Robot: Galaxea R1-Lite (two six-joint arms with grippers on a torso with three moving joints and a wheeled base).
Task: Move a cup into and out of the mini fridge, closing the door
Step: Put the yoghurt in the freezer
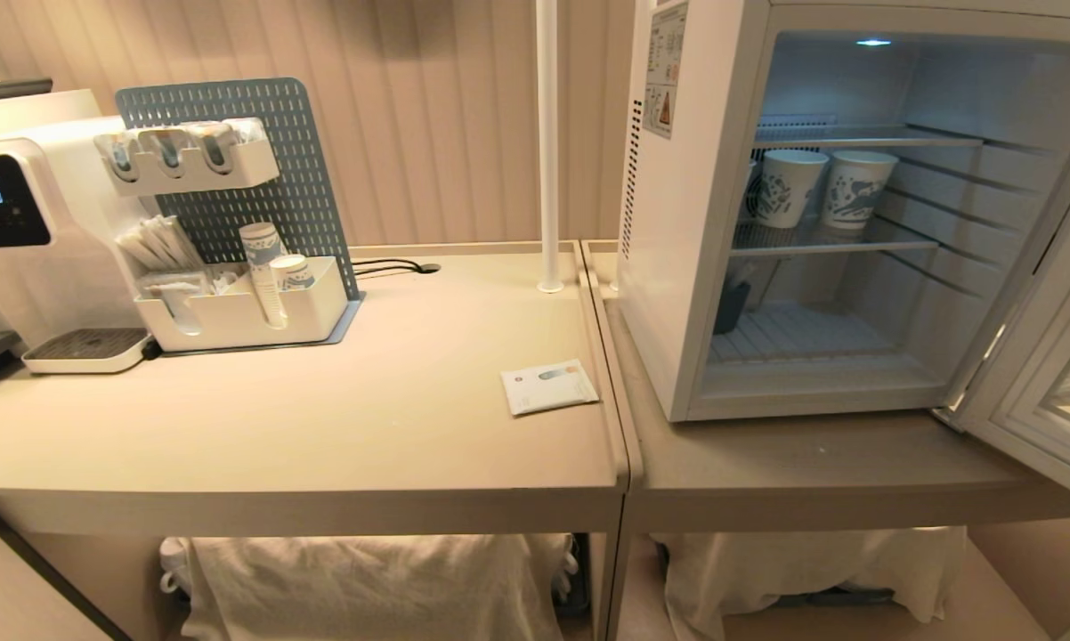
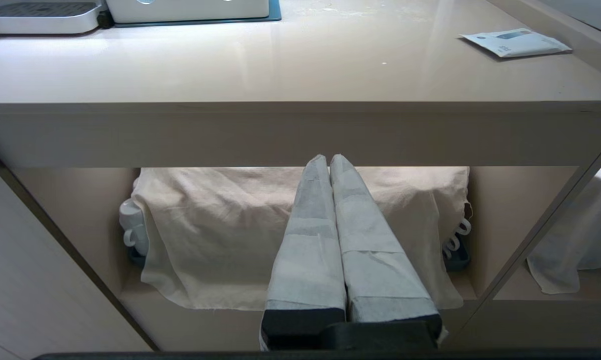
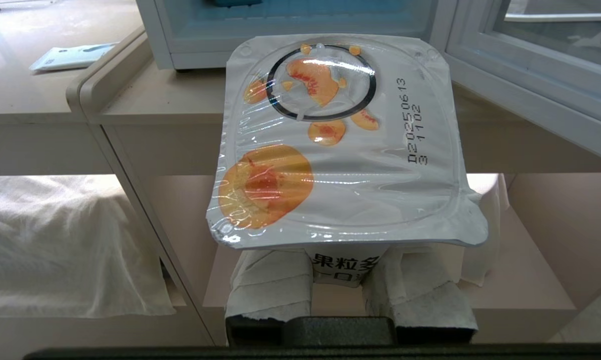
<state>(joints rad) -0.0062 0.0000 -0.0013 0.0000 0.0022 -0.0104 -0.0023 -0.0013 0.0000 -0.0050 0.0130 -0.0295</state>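
Gripping cup (image 3: 340, 145), right claw (image 3: 345, 280), fridge door (image 1: 1047, 356) open

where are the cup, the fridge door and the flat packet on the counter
cup (image 3: 340, 150), right wrist view, on its foil lid
door (image 1: 1047, 374), head view, on its white inner frame
packet (image 1: 549, 386), head view, on its middle

The mini fridge (image 1: 722, 223) stands with its door (image 1: 1047, 374) swung wide to the right, leaving the whole front mouth free. Inside the mini fridge, two paper cups (image 1: 820, 189) fill the back of the middle shelf, while the bottom shelf lies bare but for a dark holder (image 1: 731, 307) at its left. Left of the mini fridge, a flat sachet (image 1: 548, 386) lies on the tabletop (image 1: 366, 427).
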